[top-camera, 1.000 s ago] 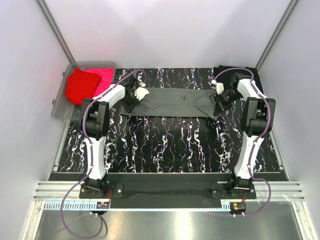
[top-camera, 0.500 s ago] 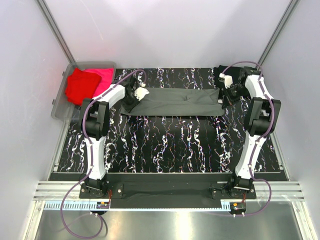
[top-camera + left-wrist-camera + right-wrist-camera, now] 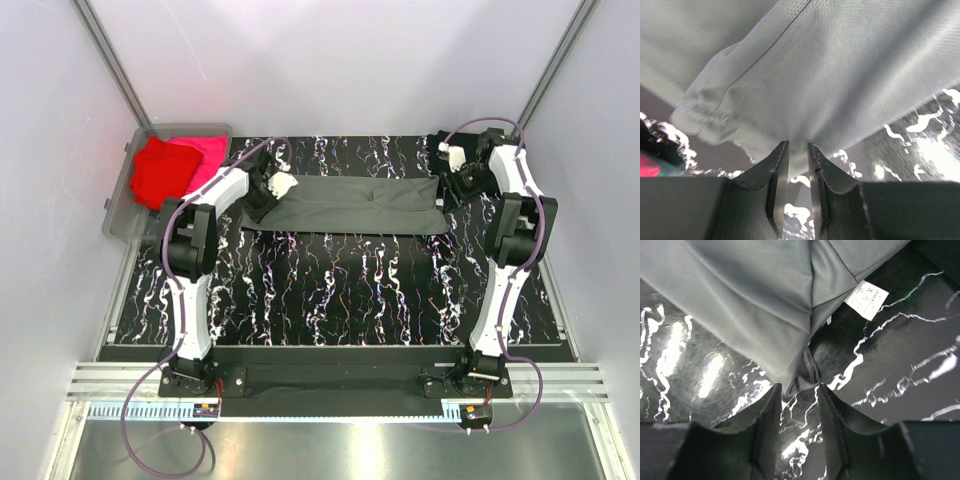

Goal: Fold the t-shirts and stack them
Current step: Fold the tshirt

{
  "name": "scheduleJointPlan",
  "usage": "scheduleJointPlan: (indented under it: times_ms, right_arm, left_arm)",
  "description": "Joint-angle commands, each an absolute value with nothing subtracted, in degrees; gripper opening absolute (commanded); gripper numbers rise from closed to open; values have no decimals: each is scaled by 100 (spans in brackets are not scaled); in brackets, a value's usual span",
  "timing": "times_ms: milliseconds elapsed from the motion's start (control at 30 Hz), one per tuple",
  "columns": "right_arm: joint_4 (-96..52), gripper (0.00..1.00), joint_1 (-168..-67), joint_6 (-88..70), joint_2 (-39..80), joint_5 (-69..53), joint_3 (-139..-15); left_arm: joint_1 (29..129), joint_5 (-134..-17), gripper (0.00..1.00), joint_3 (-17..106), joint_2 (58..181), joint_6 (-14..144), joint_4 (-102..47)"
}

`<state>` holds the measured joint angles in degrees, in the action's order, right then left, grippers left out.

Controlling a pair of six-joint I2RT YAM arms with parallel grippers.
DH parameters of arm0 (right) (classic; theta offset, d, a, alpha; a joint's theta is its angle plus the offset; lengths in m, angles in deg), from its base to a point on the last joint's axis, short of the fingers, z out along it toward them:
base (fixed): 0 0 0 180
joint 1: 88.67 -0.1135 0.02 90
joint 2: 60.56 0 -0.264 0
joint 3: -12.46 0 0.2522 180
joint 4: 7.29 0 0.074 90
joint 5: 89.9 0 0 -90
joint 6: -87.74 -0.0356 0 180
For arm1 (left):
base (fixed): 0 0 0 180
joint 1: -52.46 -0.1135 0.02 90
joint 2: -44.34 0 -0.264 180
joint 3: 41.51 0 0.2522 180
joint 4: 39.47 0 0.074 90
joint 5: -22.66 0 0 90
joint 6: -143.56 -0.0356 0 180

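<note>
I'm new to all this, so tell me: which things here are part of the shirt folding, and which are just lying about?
Part of the job: dark grey t-shirt, stretched out; red t-shirt and pink t-shirt, bundled together.
Just there: clear plastic bin holding those two; marbled table.

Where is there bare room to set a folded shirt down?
The wide near stretch of table between the dark grey t-shirt and the arm bases is bare. The far strip is crowded: shirt, left claw, right claw, bin at left, black cloth at right.
</note>
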<state>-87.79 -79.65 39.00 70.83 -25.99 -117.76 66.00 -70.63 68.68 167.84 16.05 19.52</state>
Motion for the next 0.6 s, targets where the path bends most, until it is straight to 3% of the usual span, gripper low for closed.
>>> scheduleJointPlan:
  times_ms: [0,267,567]
  right_arm:
    - [-8961,43,-7953,3949,6276,-2688,-11960]
    - [-8961,44,-7953,3580,6099,-3022,-11933]
    - [-8987,45,-7961,3378,5906,-3163,-11837]
  left_arm:
    - [6644,-7252,28,7157,15844,1586,1955]
    - [6679,-7042,34,6323,15639,286,2035]
    - [6679,-7059,41,6594,16289,-304,2061]
